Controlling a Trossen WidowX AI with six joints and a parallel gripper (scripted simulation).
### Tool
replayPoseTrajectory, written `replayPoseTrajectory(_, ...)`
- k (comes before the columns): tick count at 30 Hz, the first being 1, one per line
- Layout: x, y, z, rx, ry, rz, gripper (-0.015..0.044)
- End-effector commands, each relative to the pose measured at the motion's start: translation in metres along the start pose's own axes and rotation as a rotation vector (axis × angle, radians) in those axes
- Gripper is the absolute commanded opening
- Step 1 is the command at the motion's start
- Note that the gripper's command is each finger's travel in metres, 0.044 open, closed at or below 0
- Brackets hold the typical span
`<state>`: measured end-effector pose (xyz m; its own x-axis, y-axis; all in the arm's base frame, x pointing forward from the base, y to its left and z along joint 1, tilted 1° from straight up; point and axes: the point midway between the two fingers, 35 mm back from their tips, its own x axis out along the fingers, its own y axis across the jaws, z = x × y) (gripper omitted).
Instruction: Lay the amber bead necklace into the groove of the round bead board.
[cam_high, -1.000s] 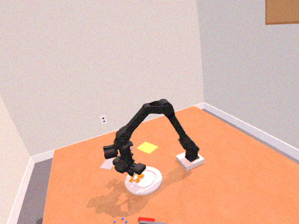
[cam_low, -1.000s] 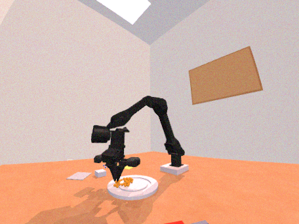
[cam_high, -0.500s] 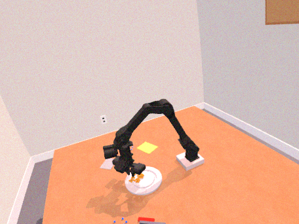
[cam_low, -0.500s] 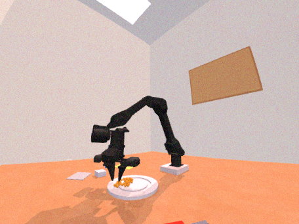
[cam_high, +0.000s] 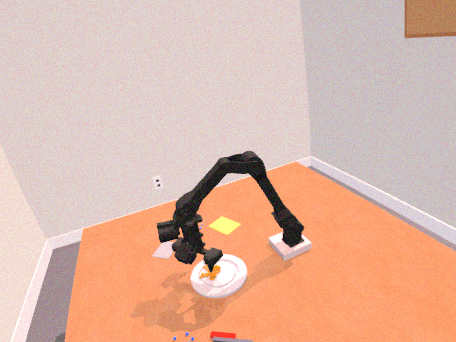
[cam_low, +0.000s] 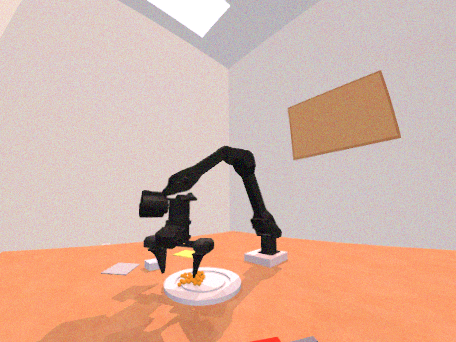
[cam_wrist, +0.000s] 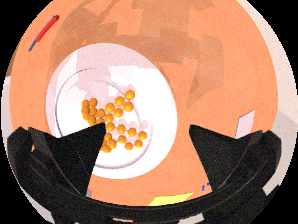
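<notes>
The round bead board (cam_high: 238, 283) (cam_low: 230, 288) (cam_wrist: 161, 100) is white, with a ring groove. The amber bead necklace (cam_high: 205, 274) (cam_low: 187, 280) (cam_wrist: 110, 118) lies on it in a crumpled, winding heap. In the wrist view most beads lie inside the ring, and some at the right lie near or across the groove line. My gripper (cam_low: 179, 274) (cam_wrist: 147, 125) is open, fingers wide apart, low over the board's edge. One finger is above the board and hides part of the necklace in the wrist view; the other is outside the rim. No beads hang from the fingers.
A yellow sheet (cam_high: 225, 225) (cam_low: 184, 254) (cam_wrist: 171, 199) and a pale sheet (cam_high: 162, 251) (cam_low: 120, 269) (cam_wrist: 245, 124) lie beyond the board. A small white block (cam_low: 151, 264) stands nearby. A red bar (cam_high: 223, 335) (cam_wrist: 47, 28) and small blue dots (cam_high: 187, 334) are at the near side.
</notes>
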<state>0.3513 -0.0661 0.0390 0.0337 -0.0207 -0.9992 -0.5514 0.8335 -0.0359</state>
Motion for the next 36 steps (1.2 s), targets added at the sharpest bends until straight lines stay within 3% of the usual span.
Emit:
replayPoseTrajectory(1,-0.0027,-0.0006,0.0008,-0.007,-0.002,0.004,0.0440)
replayPoseTrajectory(34,-0.0027,-0.0006,0.0008,-0.007,-0.002,0.004,0.0440)
replayPoseTrajectory(36,-0.0037,0.0013,0.0011,0.051,-0.002,0.004,0.0387)
